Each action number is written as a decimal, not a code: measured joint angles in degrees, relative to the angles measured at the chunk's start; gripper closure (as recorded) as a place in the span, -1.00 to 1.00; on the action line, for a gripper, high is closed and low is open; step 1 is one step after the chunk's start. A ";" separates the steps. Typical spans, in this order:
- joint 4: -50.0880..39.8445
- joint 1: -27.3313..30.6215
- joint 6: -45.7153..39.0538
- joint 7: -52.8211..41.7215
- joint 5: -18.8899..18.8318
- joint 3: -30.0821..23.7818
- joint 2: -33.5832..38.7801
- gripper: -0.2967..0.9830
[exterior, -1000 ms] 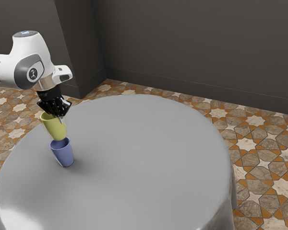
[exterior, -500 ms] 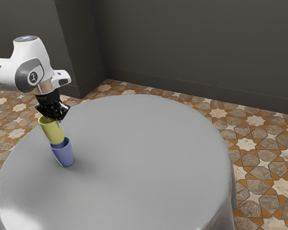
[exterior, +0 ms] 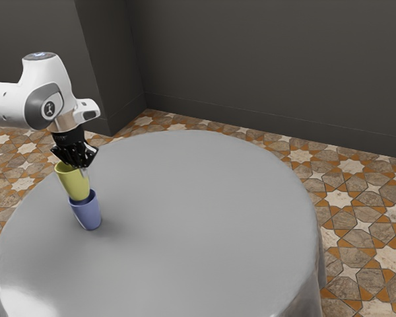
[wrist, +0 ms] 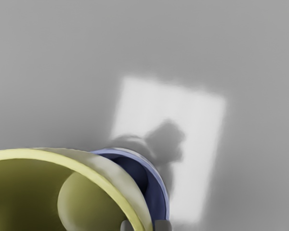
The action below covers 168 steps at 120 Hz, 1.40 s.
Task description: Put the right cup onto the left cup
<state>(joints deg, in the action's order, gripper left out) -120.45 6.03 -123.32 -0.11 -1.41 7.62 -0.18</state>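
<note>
With the gripper nearly closed, pinches the yellow cup by 1 side of its rim. Holds it just above, with base at the mouth of the blue cup, off toward the exterior view's left. Likely needs centring before lowering.

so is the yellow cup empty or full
Empty, as far as can be seen: looking down into the yellow cup, its inner wall and the visible part of its bottom are bare.
</note>
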 joint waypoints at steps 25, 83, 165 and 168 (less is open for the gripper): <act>0.08 -0.14 -0.05 0.07 0.03 -0.04 -0.30 0.69; 0.28 -0.84 -0.59 0.20 0.11 -0.03 -1.96 0.69; 1.86 -0.67 0.01 -0.43 0.47 -0.21 -0.19 -0.36; 2.90 -0.58 0.77 -0.62 0.46 -0.32 -0.10 -0.38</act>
<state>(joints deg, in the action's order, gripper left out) -117.55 5.45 -122.55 -0.73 -0.95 7.31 -0.28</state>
